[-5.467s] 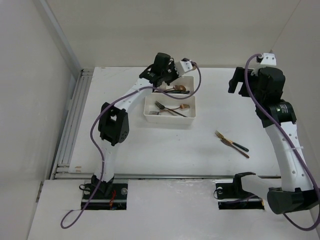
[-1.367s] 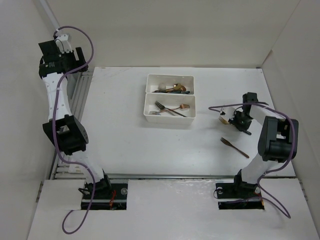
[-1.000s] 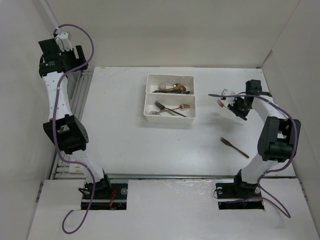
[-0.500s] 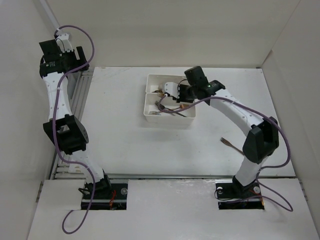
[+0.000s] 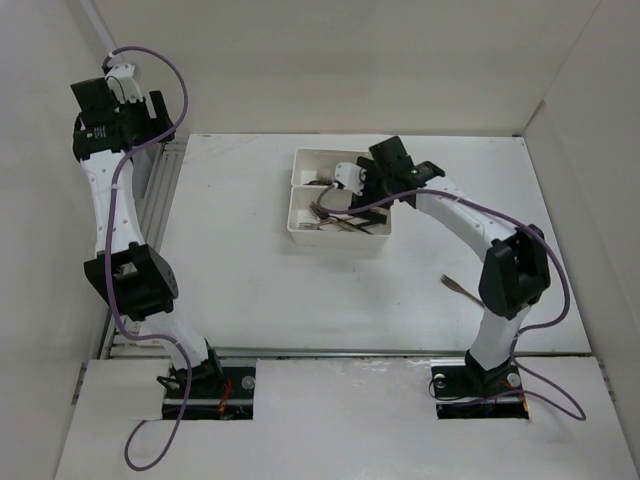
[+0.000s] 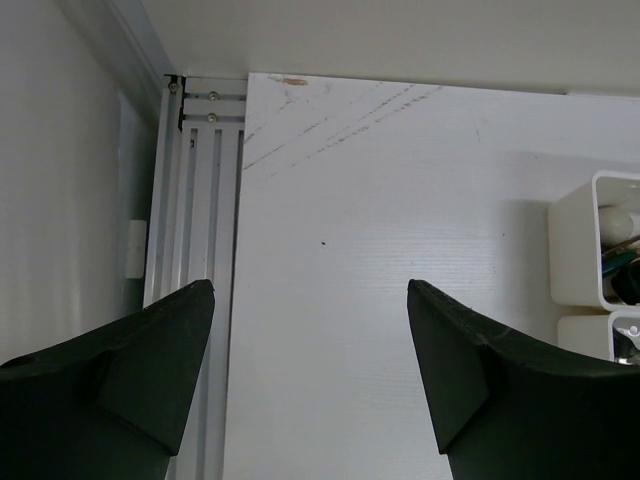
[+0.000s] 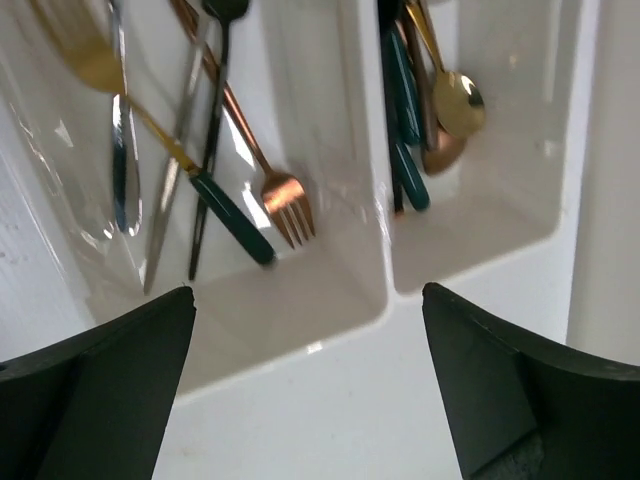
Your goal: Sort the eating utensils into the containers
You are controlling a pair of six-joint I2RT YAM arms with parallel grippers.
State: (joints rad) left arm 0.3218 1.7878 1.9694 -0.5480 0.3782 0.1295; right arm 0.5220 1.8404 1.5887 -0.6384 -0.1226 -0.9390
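The right gripper point(image 7: 308, 292) hangs over the two joined white trays point(image 7: 368, 180) at the far middle of the table point(image 5: 250, 270), fingers spread wide and empty. Forks point(image 7: 285, 195) lie in the near tray and spoons point(image 7: 460, 100) in the far one. One copper utensil point(image 5: 452, 285) lies near right, and the left gripper point(image 6: 310, 290), also apart, is raised far left.

Bright even light, soft shadows; right wrist view blurred (glare on trays point(image 7: 366, 180)).
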